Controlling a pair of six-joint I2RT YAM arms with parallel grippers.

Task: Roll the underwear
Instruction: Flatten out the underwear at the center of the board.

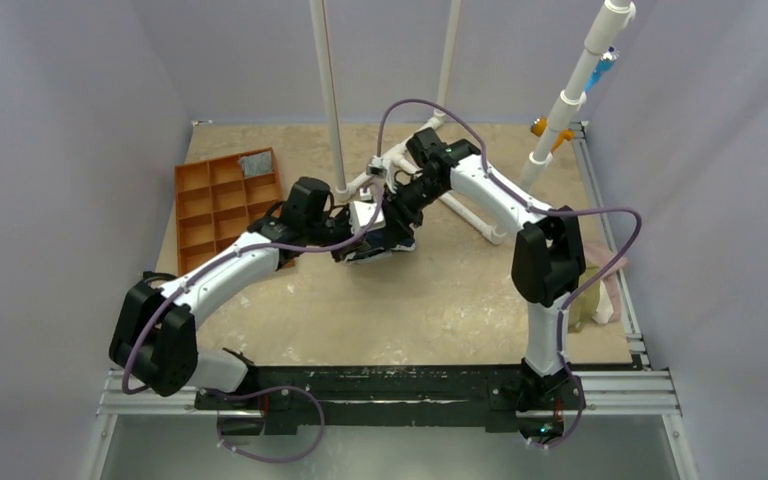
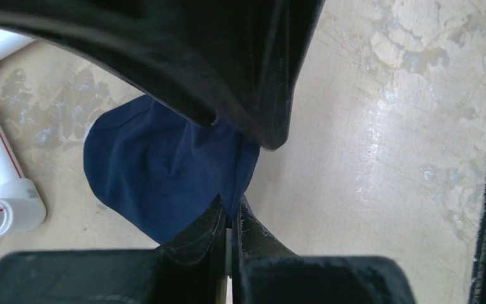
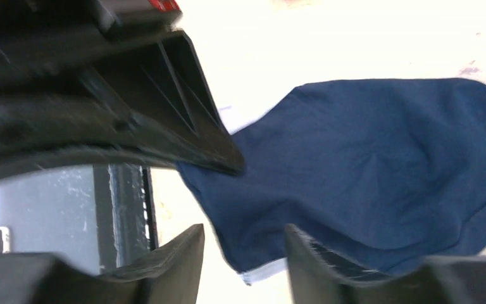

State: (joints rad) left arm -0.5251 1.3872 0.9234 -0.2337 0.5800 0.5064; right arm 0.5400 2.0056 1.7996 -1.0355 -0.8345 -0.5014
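Note:
The navy-blue underwear (image 2: 152, 171) hangs loosely over the tan table, mostly hidden in the top view beneath both wrists (image 1: 372, 252). My left gripper (image 2: 230, 212) is shut, pinching a pointed fold of the cloth between its fingertips. In the right wrist view the underwear (image 3: 367, 171) spreads wide, its white-trimmed corner (image 3: 262, 272) dangling between the parted fingers of my right gripper (image 3: 243, 244), which stands open. The two grippers meet almost tip to tip at mid-table (image 1: 385, 240). The right gripper's body fills the top of the left wrist view.
An orange compartment tray (image 1: 225, 205) with a grey cloth (image 1: 256, 163) sits at the back left. White pipe legs (image 1: 480, 215) cross the table behind the grippers. Pale pink cloth (image 1: 608, 290) and an olive garment (image 1: 582, 310) lie at the right edge.

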